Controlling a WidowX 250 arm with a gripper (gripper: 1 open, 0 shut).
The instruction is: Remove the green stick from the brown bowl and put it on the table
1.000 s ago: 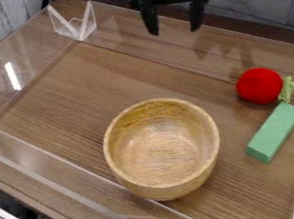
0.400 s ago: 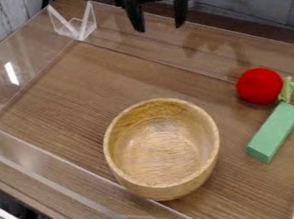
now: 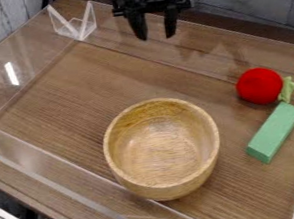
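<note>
bowl: the brown bowl (image 3: 163, 147) sits at about 6 o'clock in the view. it looks empty inside, only bare wood grain.
stick: the green stick (image 3: 275, 132) lies flat on the table (image 3: 67, 91) at about 4 o'clock, off to the side of the bowl and not touching it.
ball: a red ball (image 3: 259, 85) sits just above the stick at about 3 o'clock, with a small yellow-green bit beside it.
task done: the stick is out of the bowl and down on the table, so the main job looks finished.
task left: nothing much as far as i can tell. maybe the arm only has to come to rest.
pincer place: the gripper (image 3: 155, 28) hangs at about 12 o'clock, up at the far edge of the table, well apart from the bowl and the stick.
pincer fingers: the two dark fingers point down with a small gap between them, spread a bit but not wide.
pincer hold: it holds nothing and touches nothing that i can see.
walls: low clear walls (image 3: 72, 23) run around the table.
</note>
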